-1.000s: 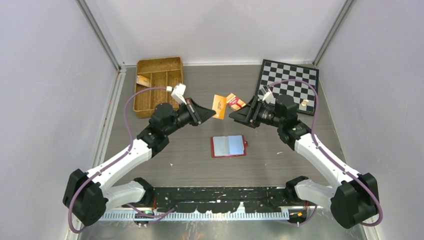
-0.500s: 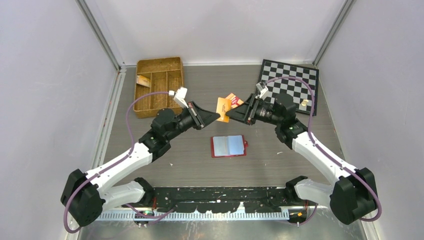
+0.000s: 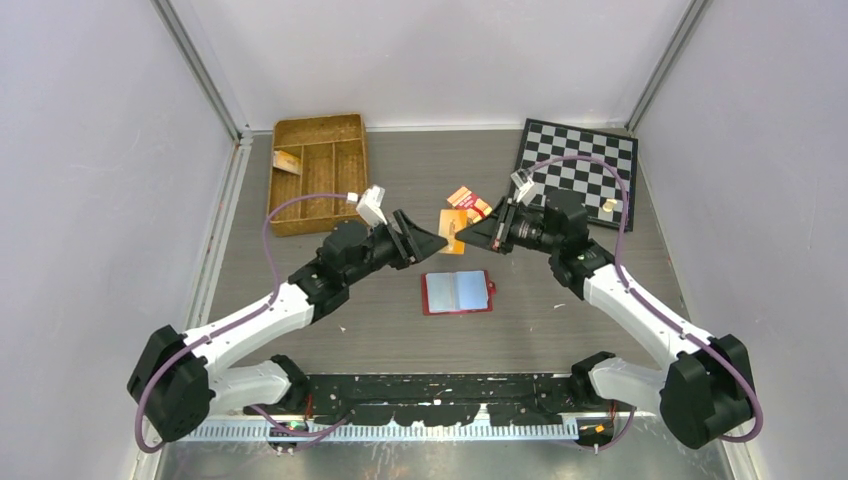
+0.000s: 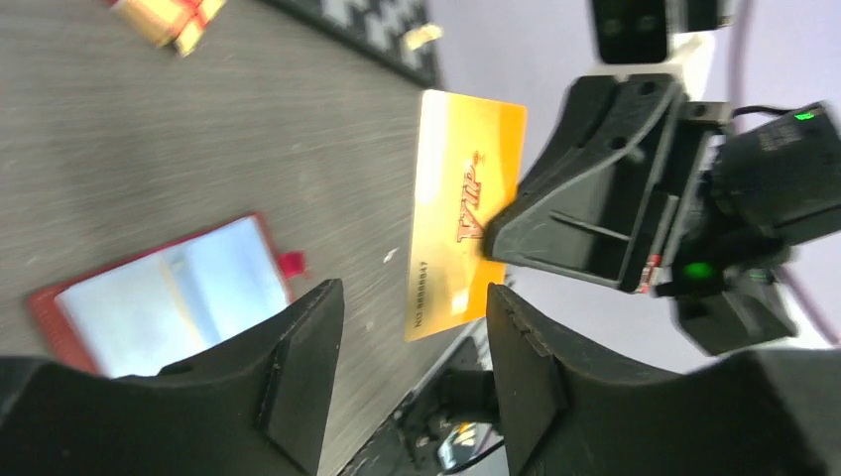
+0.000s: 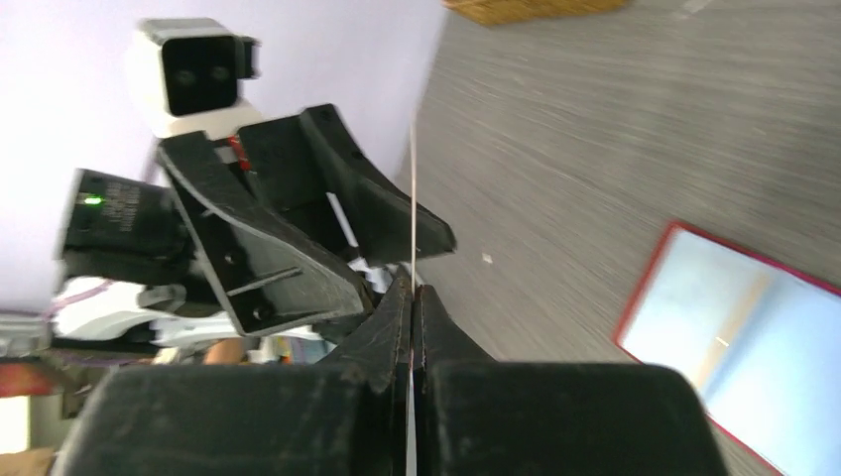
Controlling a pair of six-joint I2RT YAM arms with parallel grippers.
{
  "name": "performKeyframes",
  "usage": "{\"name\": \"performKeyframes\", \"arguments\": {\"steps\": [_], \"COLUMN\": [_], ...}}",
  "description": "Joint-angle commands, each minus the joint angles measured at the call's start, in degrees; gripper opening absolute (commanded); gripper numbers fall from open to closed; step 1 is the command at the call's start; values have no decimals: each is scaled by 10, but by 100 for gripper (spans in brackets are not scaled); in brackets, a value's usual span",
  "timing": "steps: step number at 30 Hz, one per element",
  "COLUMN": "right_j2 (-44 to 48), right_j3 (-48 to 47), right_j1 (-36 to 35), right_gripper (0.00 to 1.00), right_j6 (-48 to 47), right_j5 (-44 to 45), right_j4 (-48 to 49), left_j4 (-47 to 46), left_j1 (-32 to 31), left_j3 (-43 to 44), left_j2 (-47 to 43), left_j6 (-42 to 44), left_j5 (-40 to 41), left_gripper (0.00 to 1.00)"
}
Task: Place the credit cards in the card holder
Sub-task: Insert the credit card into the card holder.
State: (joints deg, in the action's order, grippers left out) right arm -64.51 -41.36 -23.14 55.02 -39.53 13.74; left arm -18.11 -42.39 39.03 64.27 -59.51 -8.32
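One orange-yellow credit card (image 3: 452, 224) is held in the air above the table, between the two arms. My right gripper (image 3: 466, 233) is shut on its edge; the right wrist view shows the card edge-on (image 5: 413, 188) between the pressed fingers (image 5: 397, 317). My left gripper (image 3: 436, 239) faces it with jaws apart, touching nothing. In the left wrist view the card (image 4: 461, 198) hangs just beyond the open fingers (image 4: 307, 337). The dark-red card holder (image 3: 457, 292) lies open and flat below, its bluish sleeves up (image 4: 169, 297) (image 5: 754, 337).
An orange-and-red banded pack (image 3: 468, 200) lies on the table behind the grippers. A brown wicker divided tray (image 3: 318, 170) stands at the back left. A chessboard (image 3: 580, 170) lies at the back right with a small pale piece (image 3: 608, 205) on it.
The card has passed from my left gripper to my right: the right jaws shut on it and the left jaws opened. The left arm sank a little and the right hardly moved over the table's middle.
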Motion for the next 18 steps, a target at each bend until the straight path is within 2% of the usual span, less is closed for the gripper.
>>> {"name": "performKeyframes", "arguments": {"steps": [1, 5, 9, 18], "right_j2": [-6, -55, -117, -207], "right_j3": [-30, -33, -25, -39], "right_j1": [3, 3, 4, 4], "right_gripper": [0, 0, 0, 0], "right_j6": [-136, -204, -230, -270], "right_j5": [51, 48, 13, 10], "right_j4": [-199, -287, -294, -298], "left_j4": [125, 167, 179, 210], "left_j1": [-3, -3, -3, -3], "left_j3": [10, 10, 23, 54], "left_j2": [15, 54, 117, 213], "left_j6": [41, 74, 96, 134], "left_j5": [60, 63, 44, 40], "left_gripper": [61, 65, 63, 55]}}
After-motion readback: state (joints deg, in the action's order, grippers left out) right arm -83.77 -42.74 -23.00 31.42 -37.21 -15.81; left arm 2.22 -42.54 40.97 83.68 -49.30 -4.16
